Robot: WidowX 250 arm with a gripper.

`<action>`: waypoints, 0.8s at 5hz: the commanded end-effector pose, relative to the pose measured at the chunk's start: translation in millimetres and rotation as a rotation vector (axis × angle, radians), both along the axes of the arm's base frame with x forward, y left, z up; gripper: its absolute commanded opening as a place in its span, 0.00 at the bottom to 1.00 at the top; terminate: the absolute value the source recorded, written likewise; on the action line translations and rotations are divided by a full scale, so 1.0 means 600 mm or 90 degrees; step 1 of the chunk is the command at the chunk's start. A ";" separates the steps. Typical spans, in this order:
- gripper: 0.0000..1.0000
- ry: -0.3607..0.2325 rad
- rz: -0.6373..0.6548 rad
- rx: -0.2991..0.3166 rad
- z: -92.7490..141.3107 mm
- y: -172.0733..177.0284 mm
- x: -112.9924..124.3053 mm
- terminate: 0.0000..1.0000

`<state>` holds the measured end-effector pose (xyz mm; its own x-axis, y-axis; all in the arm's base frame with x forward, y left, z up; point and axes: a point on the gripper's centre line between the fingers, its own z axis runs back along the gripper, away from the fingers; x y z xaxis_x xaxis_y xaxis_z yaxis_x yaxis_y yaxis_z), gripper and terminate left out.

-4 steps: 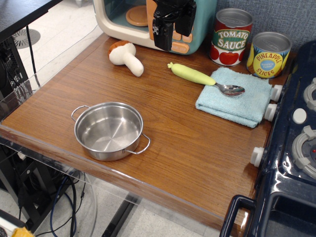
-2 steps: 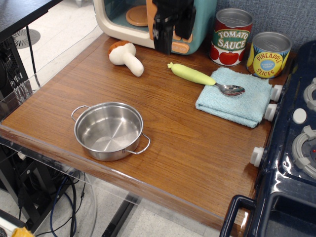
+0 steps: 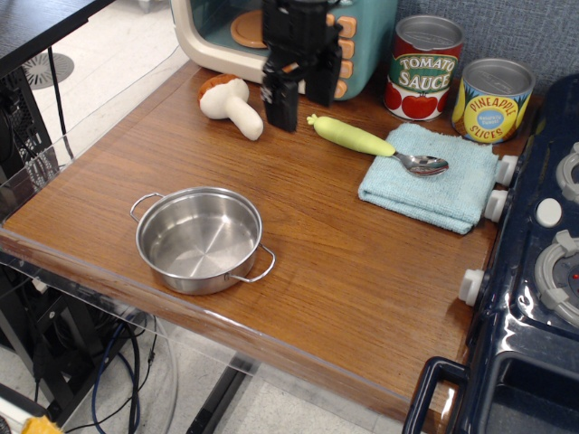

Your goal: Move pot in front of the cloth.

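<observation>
Gripper [image 3: 300, 95] has dropped lower and drifted left, fingers spread with nothing between them. Pot [image 3: 199, 239] sits near the worktop's [image 3: 344, 271] front-left edge, well apart from the cloth [image 3: 432, 181].

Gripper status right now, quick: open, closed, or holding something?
Gripper: open, fingers apart, holding nothing, up near the toy mushroom, well away from the pot.
</observation>
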<state>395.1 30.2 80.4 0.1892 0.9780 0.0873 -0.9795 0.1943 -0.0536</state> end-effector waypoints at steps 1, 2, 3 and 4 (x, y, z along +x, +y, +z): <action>1.00 -0.077 -0.134 0.042 0.060 0.016 -0.087 0.00; 1.00 -0.074 -0.196 0.054 0.059 0.016 -0.125 0.00; 1.00 -0.056 -0.255 0.078 0.028 0.045 -0.163 0.00; 1.00 -0.018 -0.291 0.098 0.004 0.081 -0.187 0.00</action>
